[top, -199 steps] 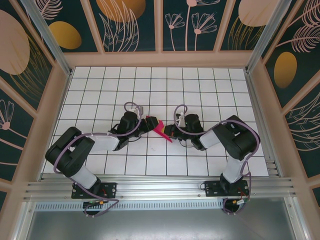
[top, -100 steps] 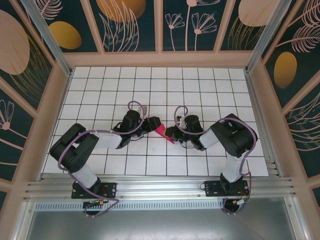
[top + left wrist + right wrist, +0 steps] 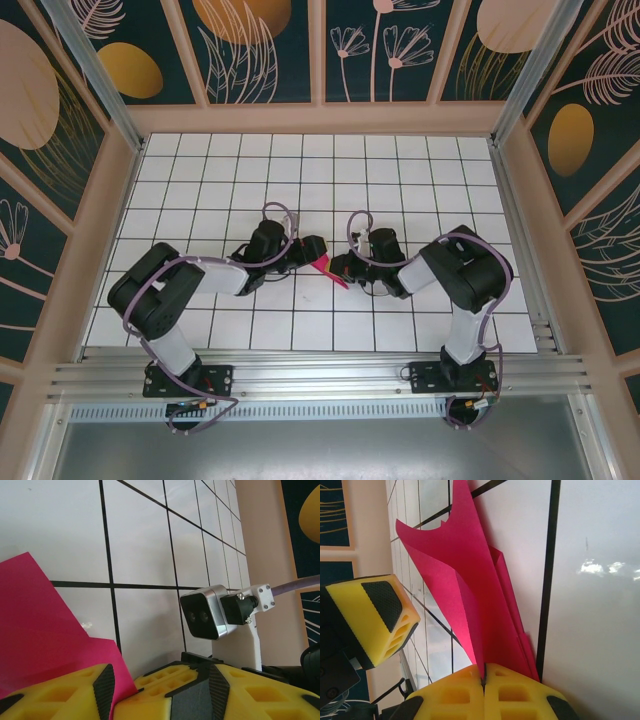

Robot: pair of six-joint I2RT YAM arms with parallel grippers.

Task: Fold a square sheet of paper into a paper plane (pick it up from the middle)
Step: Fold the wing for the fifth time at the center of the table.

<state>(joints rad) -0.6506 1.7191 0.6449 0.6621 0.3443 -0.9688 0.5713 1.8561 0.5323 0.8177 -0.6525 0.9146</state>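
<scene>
Apparently the folding was in a late step: the paper plane (image 3: pixel 326 266) stood near the middle of the worktop (image 3: pixel 420 170), already narrow and creased. The right tool (image 3: pixel 484 679) was closed on 1 end of it. The left tool (image 3: pixel 114 696) was at the wing edge, but it did not pinch the paper. Next, I think, it needed a firm hold on that flap to press the wing. Compared with 1 second before, the left elbow had swung toward the centre and its tool was closer to the plane.

The paper plane (image 3: pixel 470 595) disappears between the right fingers (image 3: pixel 520 692), its gripped end hidden.
</scene>
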